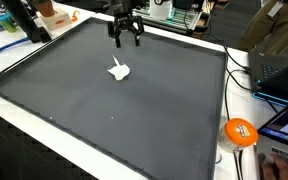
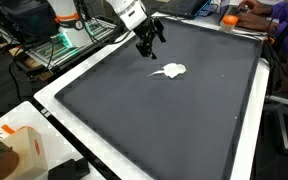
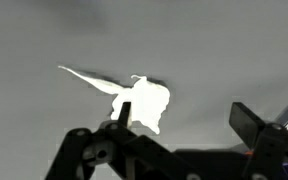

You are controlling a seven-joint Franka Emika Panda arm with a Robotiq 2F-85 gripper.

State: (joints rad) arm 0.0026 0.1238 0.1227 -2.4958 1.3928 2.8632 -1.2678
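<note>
Gripper (image 1: 125,42), jaws spread w/ nothing btwn them, hangs over the black mat (image 1: 174,110), w/ the white scrap (image 1: 119,70) flat on the mat at its 6 o'clock; imo best to centre over the scrap's thick body, not the thin tail, & descend straight.

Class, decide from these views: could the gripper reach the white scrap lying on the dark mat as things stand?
Probably yes. The gripper hangs open above the white scrap, and nothing stands between them on the dark mat.
</note>
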